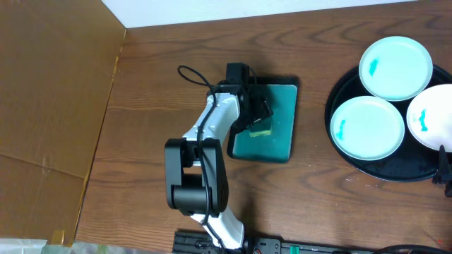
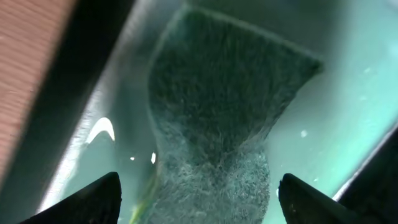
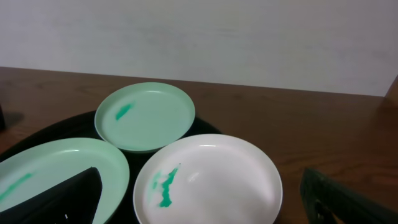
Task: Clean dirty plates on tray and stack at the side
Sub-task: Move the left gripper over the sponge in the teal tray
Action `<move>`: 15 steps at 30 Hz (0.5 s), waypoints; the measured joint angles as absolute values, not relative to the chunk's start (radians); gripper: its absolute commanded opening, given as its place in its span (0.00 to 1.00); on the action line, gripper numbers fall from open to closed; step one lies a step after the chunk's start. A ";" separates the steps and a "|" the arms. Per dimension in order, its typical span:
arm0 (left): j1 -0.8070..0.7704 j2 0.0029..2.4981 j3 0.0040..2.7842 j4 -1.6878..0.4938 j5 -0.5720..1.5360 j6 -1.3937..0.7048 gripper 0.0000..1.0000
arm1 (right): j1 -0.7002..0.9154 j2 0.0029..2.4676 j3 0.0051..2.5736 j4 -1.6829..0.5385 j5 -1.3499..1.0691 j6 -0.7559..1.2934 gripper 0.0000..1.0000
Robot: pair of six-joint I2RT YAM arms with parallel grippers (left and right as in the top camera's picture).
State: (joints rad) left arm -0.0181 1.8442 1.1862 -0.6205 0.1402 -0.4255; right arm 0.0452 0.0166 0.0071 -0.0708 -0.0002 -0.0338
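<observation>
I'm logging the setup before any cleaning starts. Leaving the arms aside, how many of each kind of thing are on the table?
Plates: 3
Trays: 2, the black round tray and the teal rectangular tray
Sponge: 1
Total: 6

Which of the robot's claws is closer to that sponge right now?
The left. The left gripper hangs right above the sponge in the small teal tray, jaws open either side of it. The right gripper is far off, by the plates on the black tray.

one white and two pale green plates (image 1: 367, 127) w/ turquoise smears, glossy blk tray (image 1: 385, 169), teal small tray (image 1: 282, 113).
</observation>
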 measured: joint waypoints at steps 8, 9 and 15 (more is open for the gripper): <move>-0.046 1.861 1.186 -0.621 0.159 -0.422 0.80 | 0.045 0.017 0.007 -0.071 -0.001 -0.034 0.99; -0.055 1.861 1.186 -0.622 0.159 -0.418 0.80 | 0.045 0.017 0.007 -0.071 -0.001 -0.034 0.99; -0.086 1.861 1.186 -0.624 0.131 -0.396 0.79 | 0.045 0.017 0.007 -0.071 -0.001 -0.034 0.99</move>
State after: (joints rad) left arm -0.0860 1.8614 1.1862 -0.6243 0.1310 -0.3962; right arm 0.0452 0.0170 0.0071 -0.0708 -0.0006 -0.0338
